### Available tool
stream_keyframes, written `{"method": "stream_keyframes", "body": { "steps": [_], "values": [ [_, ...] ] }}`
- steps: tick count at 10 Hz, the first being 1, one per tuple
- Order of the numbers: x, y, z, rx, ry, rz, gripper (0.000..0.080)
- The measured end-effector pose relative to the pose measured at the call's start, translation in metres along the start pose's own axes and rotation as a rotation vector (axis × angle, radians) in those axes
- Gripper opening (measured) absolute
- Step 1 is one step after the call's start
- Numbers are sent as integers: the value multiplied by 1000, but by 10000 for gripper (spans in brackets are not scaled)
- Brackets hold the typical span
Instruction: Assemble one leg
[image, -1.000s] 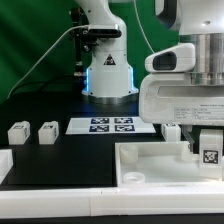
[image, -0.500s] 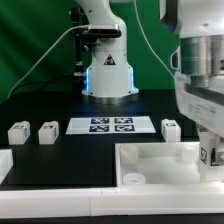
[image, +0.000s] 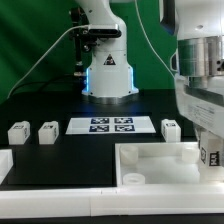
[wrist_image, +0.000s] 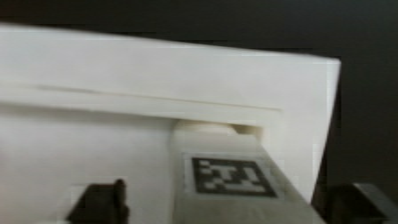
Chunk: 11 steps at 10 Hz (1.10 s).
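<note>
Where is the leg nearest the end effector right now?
The leg is at the exterior view's far right, over the white tray's right end; the wrist view shows it between the end effector's fingers.

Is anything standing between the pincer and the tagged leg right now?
Nothing visible does. In the wrist view the leg lies between the fingers of the pincer, with gaps on both sides. Its far end appears to reach a socket in the white tray.
</note>
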<state>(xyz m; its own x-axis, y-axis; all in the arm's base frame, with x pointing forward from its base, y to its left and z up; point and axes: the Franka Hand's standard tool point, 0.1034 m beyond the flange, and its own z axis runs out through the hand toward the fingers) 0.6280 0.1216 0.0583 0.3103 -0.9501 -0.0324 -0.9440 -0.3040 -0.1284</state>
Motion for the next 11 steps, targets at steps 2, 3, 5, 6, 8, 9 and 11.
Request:
{"method": "stream_keyframes", "body": {
  "steps": [2, 3, 5, 6, 8, 9, 11],
  "values": [
    [1, 0, 0, -5, -3, -457, 643],
    [0, 0, 0, -4, -5, -576, 643],
    [4, 0, 0, -12, 5, -815, 649],
    [5, 1, 0, -32, 7, -982, 649],
    [5, -7, -5, -122, -12, -1377, 649],
    [5, -11, -6, -127, -9, -1464, 649],
    [6, -9, -4, -127, -8, -1409, 535]
  ]
}}
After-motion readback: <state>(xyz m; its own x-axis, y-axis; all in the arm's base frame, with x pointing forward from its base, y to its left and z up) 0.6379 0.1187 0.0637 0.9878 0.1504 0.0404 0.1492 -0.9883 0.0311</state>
